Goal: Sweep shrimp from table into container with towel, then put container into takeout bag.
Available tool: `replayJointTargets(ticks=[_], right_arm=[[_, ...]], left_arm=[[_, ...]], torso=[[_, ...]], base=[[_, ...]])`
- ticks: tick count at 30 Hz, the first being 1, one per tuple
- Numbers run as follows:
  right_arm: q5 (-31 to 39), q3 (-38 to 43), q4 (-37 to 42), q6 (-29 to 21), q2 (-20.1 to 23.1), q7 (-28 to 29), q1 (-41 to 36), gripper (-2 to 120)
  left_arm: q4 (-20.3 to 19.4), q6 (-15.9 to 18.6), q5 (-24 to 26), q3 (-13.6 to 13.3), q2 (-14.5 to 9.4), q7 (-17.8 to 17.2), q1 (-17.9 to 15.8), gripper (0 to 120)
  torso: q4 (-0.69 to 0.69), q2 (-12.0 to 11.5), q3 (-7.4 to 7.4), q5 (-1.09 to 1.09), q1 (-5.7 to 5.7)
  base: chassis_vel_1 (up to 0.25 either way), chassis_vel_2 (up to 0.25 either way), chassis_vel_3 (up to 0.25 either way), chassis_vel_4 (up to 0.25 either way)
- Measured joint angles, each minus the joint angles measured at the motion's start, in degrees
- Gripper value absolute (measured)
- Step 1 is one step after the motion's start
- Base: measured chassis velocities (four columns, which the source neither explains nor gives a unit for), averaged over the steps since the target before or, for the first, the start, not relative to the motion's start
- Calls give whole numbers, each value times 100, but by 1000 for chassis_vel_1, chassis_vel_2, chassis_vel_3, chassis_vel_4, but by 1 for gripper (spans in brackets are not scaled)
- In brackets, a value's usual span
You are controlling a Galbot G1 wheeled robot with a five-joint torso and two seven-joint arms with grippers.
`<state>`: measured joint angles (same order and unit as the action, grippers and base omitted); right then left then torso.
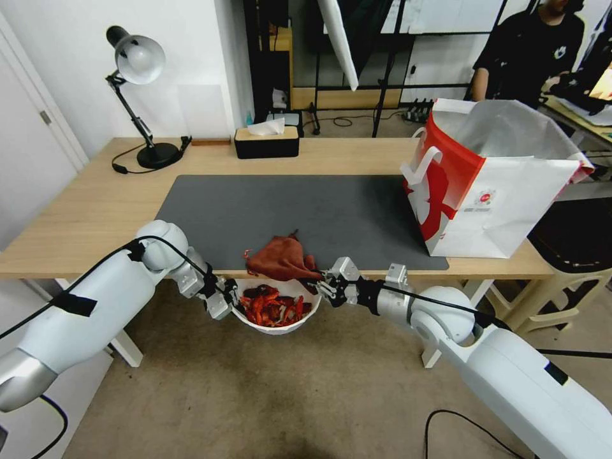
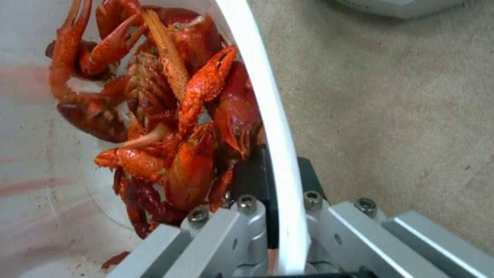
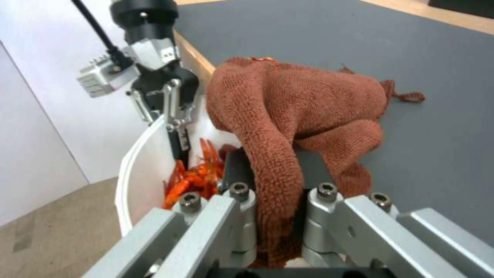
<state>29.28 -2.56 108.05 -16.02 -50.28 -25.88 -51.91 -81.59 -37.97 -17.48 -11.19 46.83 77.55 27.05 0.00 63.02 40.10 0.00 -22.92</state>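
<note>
Glossy red-orange curved shrimp [image 2: 175, 127] lie heaped in the round white plastic container [image 1: 275, 326], which the left gripper [image 2: 280, 216] holds just below the light wood-grain table [image 1: 83, 210] edge, pinching its smooth rim. Just beside it, the right gripper [image 3: 273, 200] clamps the fuzzy rust-red towel [image 3: 298, 96], bunched on the dark grey mat [image 1: 306, 213]. Well beyond stands the white-and-red paper takeout bag [image 1: 491, 204].

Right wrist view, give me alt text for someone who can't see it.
The right gripper pinches a rust-red towel heaped at the near edge of the grey mat. Beside it, the left gripper clamps the rim of a white container holding red shrimp just off the table edge.
</note>
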Motion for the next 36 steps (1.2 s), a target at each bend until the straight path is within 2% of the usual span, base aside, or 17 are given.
replayJointTargets(ticks=[7, 16, 20, 23, 26, 28, 30, 34, 36], right_arm=[[20, 184, 316, -20, 186, -44, -281, 4], [72, 461, 513, 59, 182, -104, -505, 4], [328, 590, 612, 121, 76, 37, -395, 4], [746, 585, 626, 158, -46, 361, -66, 4], [1010, 302, 274, 231, -367, 1025, 689, 4], [1021, 235, 173, 236, -432, 1120, 807, 4], [1016, -139, -436, 197, -798, 1437, 1311, 4], [786, -688, -1357, 94, -1295, 1478, 1793, 4], [742, -770, -1502, 87, -1369, 1452, 1854, 4]], left_arm=[[-45, 9, -11, 1, 2, -3, 24, 0], [-48, 8, -10, 20, -48, -8, 32, 0], [-74, 6, -10, 50, -70, -10, 92, 0], [-85, 5, -10, 79, -92, -11, 131, 0], [-87, -2, -12, 125, -125, -11, 184, 0], [-87, -4, -12, 134, -129, -11, 193, 0], [-88, -9, -14, 166, -140, -12, 246, 0], [-86, -18, -16, 210, -156, -12, 298, 0], [-86, -19, -16, 221, -159, -12, 307, 0]], torso=[[-1, 0, 0, -1, 0], [-1, 0, 0, 1, 0], [-1, 0, 0, -1, 0], [-1, 0, 1, -1, 0], [0, 0, 1, 0, 0], [0, 0, 1, -1, 0], [3, 0, 2, -1, 0], [2, 0, 2, -1, -1], [2, 0, 2, -1, -1]], base=[[0, 0, 0, 0], [0, 0, 0, 0], [0, 0, 0, 0], [0, 0, 0, 0], [0, 0, 0, 0], [0, 0, 0, 0], [0, 0, 0, 0], [0, 0, 0, 0], [0, 0, 0, 0]])
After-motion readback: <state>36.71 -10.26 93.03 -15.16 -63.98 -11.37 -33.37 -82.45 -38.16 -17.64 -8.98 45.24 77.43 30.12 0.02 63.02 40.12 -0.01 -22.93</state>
